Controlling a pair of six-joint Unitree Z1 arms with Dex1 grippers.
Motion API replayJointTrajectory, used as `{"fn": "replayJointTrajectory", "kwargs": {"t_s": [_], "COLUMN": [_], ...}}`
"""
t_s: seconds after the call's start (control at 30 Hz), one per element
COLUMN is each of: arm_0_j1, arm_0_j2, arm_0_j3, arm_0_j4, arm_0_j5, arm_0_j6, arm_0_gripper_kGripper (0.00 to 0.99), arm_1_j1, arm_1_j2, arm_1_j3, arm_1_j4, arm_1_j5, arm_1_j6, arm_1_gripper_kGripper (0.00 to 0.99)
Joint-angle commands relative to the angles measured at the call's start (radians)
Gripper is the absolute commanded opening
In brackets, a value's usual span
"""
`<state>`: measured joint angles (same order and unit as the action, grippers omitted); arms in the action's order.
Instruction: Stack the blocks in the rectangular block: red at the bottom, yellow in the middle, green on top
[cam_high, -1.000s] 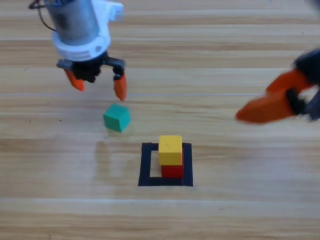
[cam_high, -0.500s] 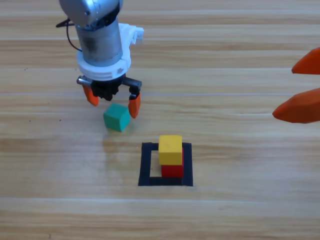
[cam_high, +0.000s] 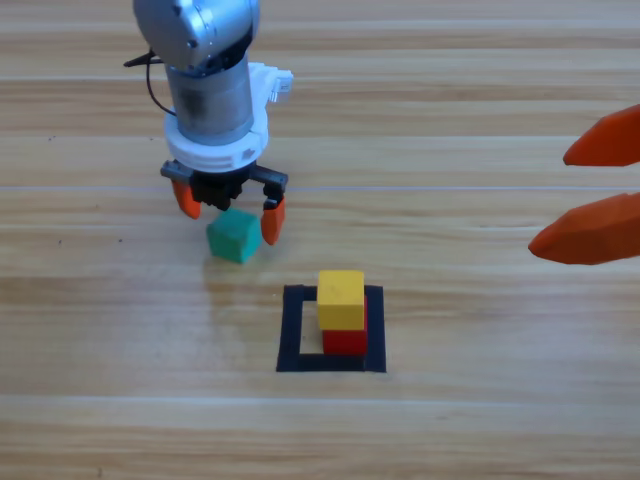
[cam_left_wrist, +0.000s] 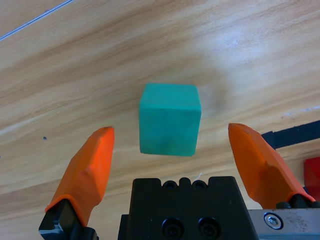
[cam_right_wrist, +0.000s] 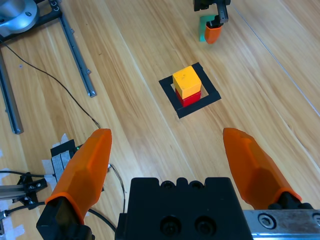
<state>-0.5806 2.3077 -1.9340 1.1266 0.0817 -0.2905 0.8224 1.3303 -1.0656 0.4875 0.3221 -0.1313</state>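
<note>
The green cube (cam_high: 233, 238) (cam_left_wrist: 169, 119) lies on the bare wood, up and to the left of the black tape rectangular block (cam_high: 291, 330) (cam_right_wrist: 167, 88). Inside that outline the yellow cube (cam_high: 341, 298) (cam_right_wrist: 186, 81) sits on the red cube (cam_high: 345, 342) (cam_right_wrist: 190, 98). My left gripper (cam_high: 228, 212) (cam_left_wrist: 172, 165) hangs open just over the green cube, one orange jaw on either side, neither touching it. My right gripper (cam_high: 592, 195) (cam_right_wrist: 167, 160) waits open at the right edge, high above the table.
In the right wrist view a metal frame (cam_right_wrist: 75, 50) and thin black cables (cam_right_wrist: 60, 82) lie on the table to the left of the stack, with taped fittings (cam_right_wrist: 62, 152) near the corner.
My left arm has moved right and down toward the green cube until its open jaws straddle it. The right gripper has drawn back to the right edge. The cubes have not moved.
</note>
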Motion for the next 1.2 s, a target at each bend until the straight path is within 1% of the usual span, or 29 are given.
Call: {"fn": "replayJointTrajectory", "kwargs": {"t_s": [0.03, 0.33, 0.47, 0.53, 0.63, 0.73, 0.77, 0.83, 0.9, 0.93, 0.97, 1.03, 1.1, 1.13, 1.2], "arm_0_j1": [-0.013, -0.012, -0.010, -0.010, -0.008, -0.008, -0.007, -0.005, -0.005, -0.005, -0.005, -0.012, -0.036, -0.067, -0.117], "arm_0_j2": [0.073, 0.096, 0.108, 0.114, 0.121, 0.122, 0.121, 0.111, 0.088, 0.071, 0.045, -0.010, -0.033, -0.034, -0.034], "arm_0_j3": [-0.007, -0.007, -0.002, 0.004, 0.012, 0.015, 0.016, 0.020, 0.021, 0.024, 0.029, 0.012, -0.066, -0.157, -0.278], "arm_0_j4": [-0.016, -0.024, -0.030, -0.037, -0.048, -0.048, -0.048, -0.048, -0.045, -0.044, -0.041, -0.022, 0.061, 0.145, 0.245], "arm_0_j5": [0.012, 0.012, 0.010, 0.009, 0.006, 0.006, 0.006, 0.007, 0.007, 0.007, 0.007, -0.003, -0.007, -0.005, 0.007], "arm_0_j6": [-0.012, -0.012, -0.009, -0.004, -0.001, 0.001, 0.001, 0.001, -0.001, -0.004, -0.010, -0.038, -0.093, -0.145, -0.220], "arm_0_gripper_kGripper": [0.969, 0.939, 0.865, 0.807, 0.680, 0.514, 0.479, 0.344, 0.158, 0.094, 0.063, 0.061, 0.034, 0.032, 0.021], "arm_1_j1": [-0.025, -0.025, -0.025, -0.025, -0.025, -0.025, -0.025, -0.025, -0.025, -0.025, -0.025, -0.025, -0.025, -0.025, -0.025], "arm_1_j2": [0.041, 0.043, 0.043, 0.043, 0.043, 0.043, 0.043, 0.043, 0.043, 0.043, 0.044, 0.044, 0.044, 0.044, 0.047], "arm_1_j3": [0.015, 0.016, 0.018, 0.018, 0.019, 0.019, 0.019, 0.021, 0.021, 0.021, 0.021, 0.021, 0.021, 0.021, 0.021], "arm_1_j4": [0.010, 0.006, 0.006, 0.006, 0.005, 0.005, 0.005, 0.005, 0.005, 0.005, 0.003, 0.003, 0.003, 0.003, 0.003], "arm_1_j5": [0.020, 0.022, 0.023, 0.023, 0.023, 0.025, 0.025, 0.025, 0.025, 0.025, 0.025, 0.025, 0.025, 0.025, 0.026], "arm_1_j6": [-0.007, -0.013, -0.013, -0.013, -0.013, -0.013, -0.014, -0.014, -0.014, -0.014, -0.014, -0.014, -0.014, -0.014, -0.014], "arm_1_gripper_kGripper": [0.979, 0.979, 0.979, 0.979, 0.979, 0.979, 0.979, 0.979, 0.979, 0.979, 0.979, 0.979, 0.979, 0.979, 0.979]}}
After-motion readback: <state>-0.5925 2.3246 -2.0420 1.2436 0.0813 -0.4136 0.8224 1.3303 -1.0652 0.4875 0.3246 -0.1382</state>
